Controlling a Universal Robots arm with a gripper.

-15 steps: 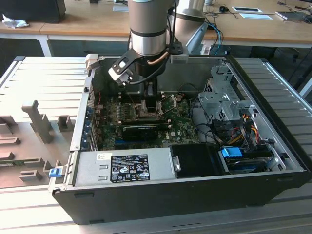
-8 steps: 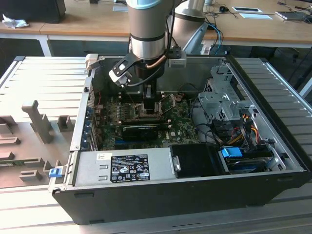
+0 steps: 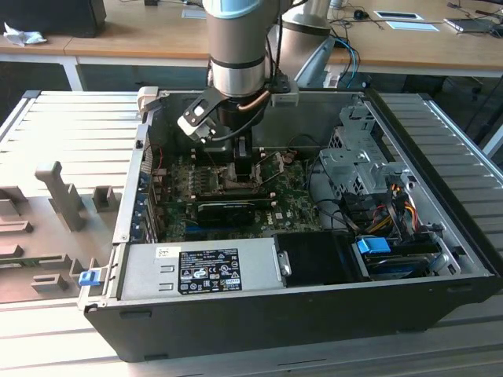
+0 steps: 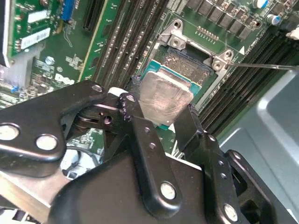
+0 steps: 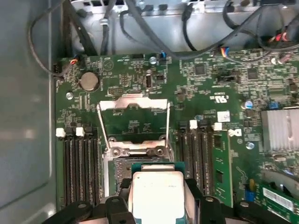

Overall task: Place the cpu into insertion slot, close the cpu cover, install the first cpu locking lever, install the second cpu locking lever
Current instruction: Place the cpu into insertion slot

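Observation:
My gripper (image 4: 161,108) (image 5: 157,198) is shut on the cpu (image 4: 164,95) (image 5: 156,189), a pale silvery square chip on a green base, pinched at two opposite edges by black fingers (image 4: 135,122). The chip hangs low over the insertion slot (image 4: 189,63) (image 5: 135,161), covering part of its dark centre; contact cannot be told. The cpu cover (image 5: 133,98), a silvery window frame, stands flipped open beyond the slot. Thin wire levers (image 5: 103,130) rise on both sides. In the exterior view the gripper (image 3: 244,179) is down inside the computer case (image 3: 236,322), over the green board (image 3: 291,196).
Black memory slots (image 5: 79,163) flank the socket on both sides. A long black card (image 3: 228,209) lies in front of the gripper. A grey power supply (image 3: 196,271), a metal drive cage (image 3: 361,165), loose cables (image 5: 140,28) and a finned heatsink (image 5: 280,130) crowd the case.

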